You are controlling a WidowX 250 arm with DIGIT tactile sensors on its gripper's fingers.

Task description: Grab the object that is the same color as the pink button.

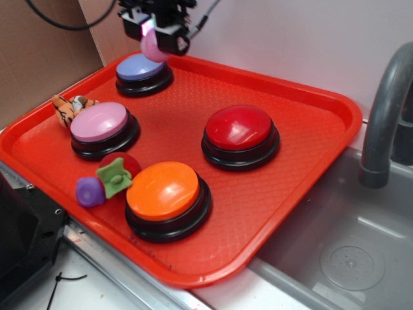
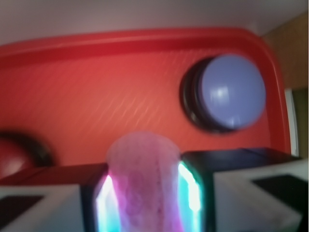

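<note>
Gripper [image 1: 153, 40] clamped on pink dimpled ball [image 1: 153, 46], held in air above lavender-blue button [image 1: 143, 67] at far end of red tray [image 1: 303, 213]. Pink button [image 1: 100, 123] nearer camera. Grab step looks done; next move: hold grip steady.

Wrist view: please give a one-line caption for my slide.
Claw shut on the pink ball, raised above the red tray near the lavender-blue button.
</note>
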